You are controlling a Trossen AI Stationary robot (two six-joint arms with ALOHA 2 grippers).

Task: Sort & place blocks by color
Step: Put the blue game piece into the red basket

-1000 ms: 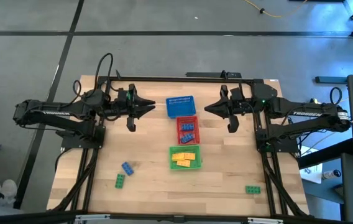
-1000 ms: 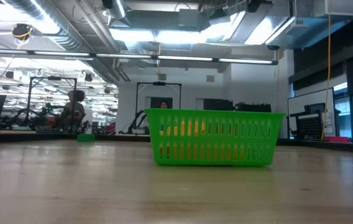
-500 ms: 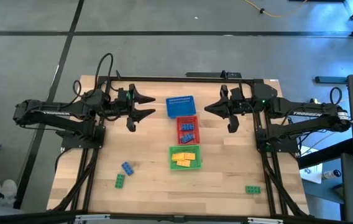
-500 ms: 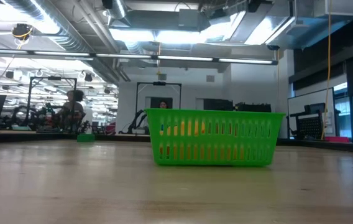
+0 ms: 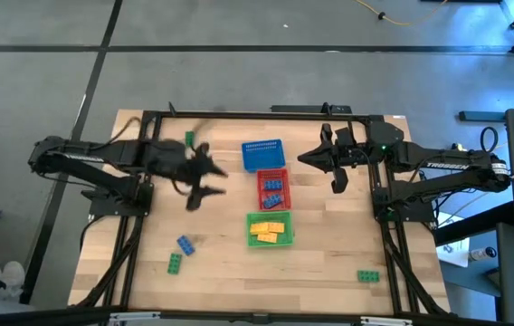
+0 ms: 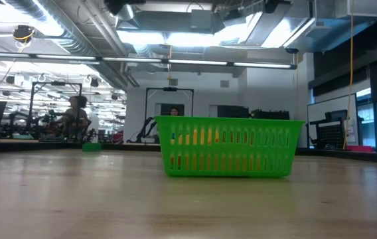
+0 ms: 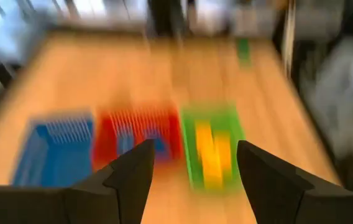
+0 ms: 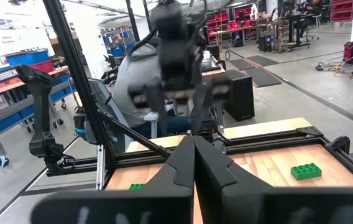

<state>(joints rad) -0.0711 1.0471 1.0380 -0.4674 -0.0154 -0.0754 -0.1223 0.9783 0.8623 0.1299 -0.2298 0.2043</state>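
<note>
With the left gripper [image 5: 210, 177] spread wide and empty, the blue block [image 5: 185, 244] near the tabletop's left edge could be knocked aside if approached off-centre.

Legible text: none. Pale lettering runs along the right arm [image 5: 456, 167] in the high view, too small to read. Baskets, blocks and bench carry no readable labels, numbers or signs.

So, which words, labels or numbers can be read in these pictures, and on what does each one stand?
No text can be read.
White lettering on the right arm: too small to read.
Any lettering on the left arm: blurred, not readable.
</note>
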